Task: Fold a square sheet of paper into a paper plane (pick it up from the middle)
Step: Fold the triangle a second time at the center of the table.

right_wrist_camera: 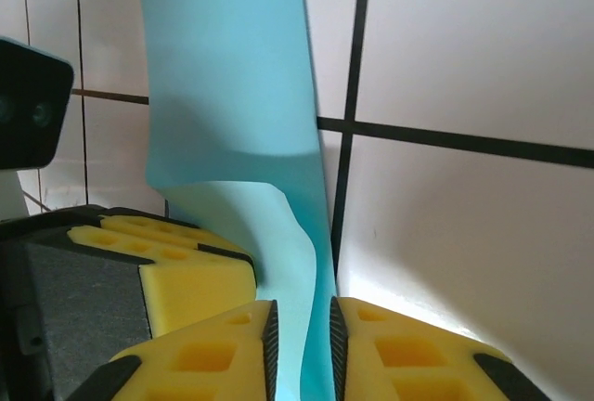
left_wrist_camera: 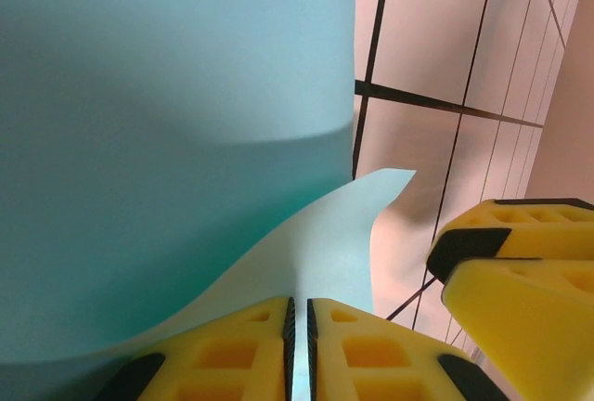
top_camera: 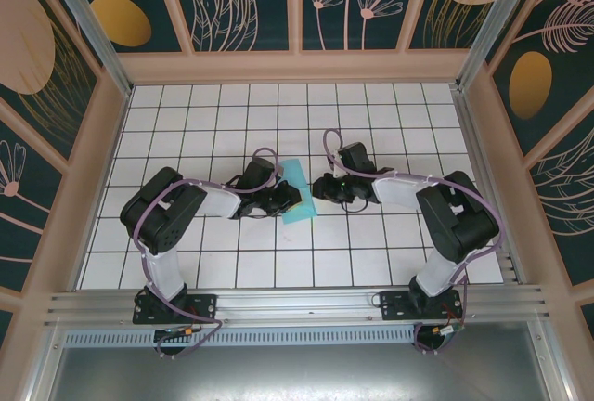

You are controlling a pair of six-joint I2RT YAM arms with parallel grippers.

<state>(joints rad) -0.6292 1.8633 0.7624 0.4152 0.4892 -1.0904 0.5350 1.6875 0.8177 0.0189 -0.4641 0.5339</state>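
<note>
One paper sheet (top_camera: pixel 299 187), left end effector (left_wrist_camera: pixel 299 336) pinching.

centre of tiled table (top_camera: pixel 232 262): sheet of paper (top_camera: pixel 299 183), between the two grippers | left of sheet: left gripper (top_camera: pixel 286 200), sheet edge between its fingers (left_wrist_camera: pixel 232 359) | right of sheet: right gripper (top_camera: pixel 318 187), sheet edge between its fingers (right_wrist_camera: pixel 408 355) | grippers just beside each other, left one slightly nearer the arm bases | back wall (top_camera: pixel 297 67) behind far tiles
</note>
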